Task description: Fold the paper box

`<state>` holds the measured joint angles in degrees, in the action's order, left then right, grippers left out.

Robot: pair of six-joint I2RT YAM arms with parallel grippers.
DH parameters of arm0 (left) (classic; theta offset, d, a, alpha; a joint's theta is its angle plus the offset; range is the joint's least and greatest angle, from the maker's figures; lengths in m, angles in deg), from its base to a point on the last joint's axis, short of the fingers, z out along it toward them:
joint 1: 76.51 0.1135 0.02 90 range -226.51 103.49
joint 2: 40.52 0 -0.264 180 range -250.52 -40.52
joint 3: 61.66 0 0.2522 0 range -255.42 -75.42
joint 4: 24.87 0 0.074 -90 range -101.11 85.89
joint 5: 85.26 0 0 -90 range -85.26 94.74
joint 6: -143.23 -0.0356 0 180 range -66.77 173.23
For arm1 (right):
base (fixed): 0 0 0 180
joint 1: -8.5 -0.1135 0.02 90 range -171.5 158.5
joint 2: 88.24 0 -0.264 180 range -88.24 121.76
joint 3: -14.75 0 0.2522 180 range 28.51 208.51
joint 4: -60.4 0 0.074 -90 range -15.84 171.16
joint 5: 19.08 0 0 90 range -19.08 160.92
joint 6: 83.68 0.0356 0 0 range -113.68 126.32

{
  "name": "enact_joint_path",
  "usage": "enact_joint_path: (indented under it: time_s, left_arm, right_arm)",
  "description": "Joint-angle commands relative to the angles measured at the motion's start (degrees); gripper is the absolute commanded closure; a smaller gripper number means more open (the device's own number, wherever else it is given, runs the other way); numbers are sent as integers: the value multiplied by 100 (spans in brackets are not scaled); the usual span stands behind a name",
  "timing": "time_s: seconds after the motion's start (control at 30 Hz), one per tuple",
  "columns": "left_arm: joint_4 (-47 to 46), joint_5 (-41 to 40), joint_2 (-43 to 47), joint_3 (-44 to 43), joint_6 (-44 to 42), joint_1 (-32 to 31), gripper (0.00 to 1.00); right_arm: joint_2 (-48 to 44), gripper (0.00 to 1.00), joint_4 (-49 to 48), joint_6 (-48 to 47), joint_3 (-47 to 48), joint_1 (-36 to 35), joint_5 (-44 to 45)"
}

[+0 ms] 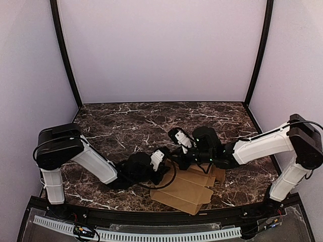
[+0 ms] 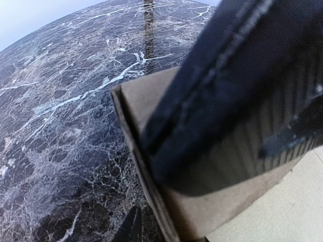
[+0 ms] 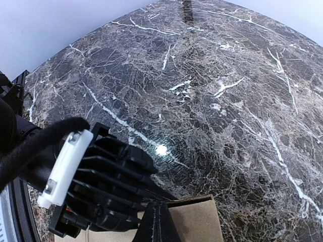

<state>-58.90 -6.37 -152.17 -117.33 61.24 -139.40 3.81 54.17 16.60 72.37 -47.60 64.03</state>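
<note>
one paper box [image 1: 186, 194], marble table [image 1: 126, 121], left gripper [image 1: 164, 166] across it

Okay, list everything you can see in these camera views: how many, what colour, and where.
paper box: one, brown, lying on the table near its front edge, right of centre
table: one, dark marble with white veins, under everything
walls: three, pale lilac, behind and at both sides
frame poles: two, black, at the back corners
slotted strip: one, white, along the front below the table
left gripper: one, black, at the box's left edge
right gripper: one, black, shut, at the box's far edge
</note>
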Motion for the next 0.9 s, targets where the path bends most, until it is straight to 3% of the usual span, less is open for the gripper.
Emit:
enact_joint_path:
  time_s: [0.0,0.5,0.87]
  left_arm:
    - [201,-32,-55,-177,-16,5,76]
    - [115,-537,-82,-457,-132,4,75]
    - [212,-1030,-129,-582,-19,5,99]
  right_arm:
    - [121,100,-9,137,-143,3,-151]
    - [61,100,36,213,-198,-5,-112]
    - [-7,100,58,354,-232,-47,-82]
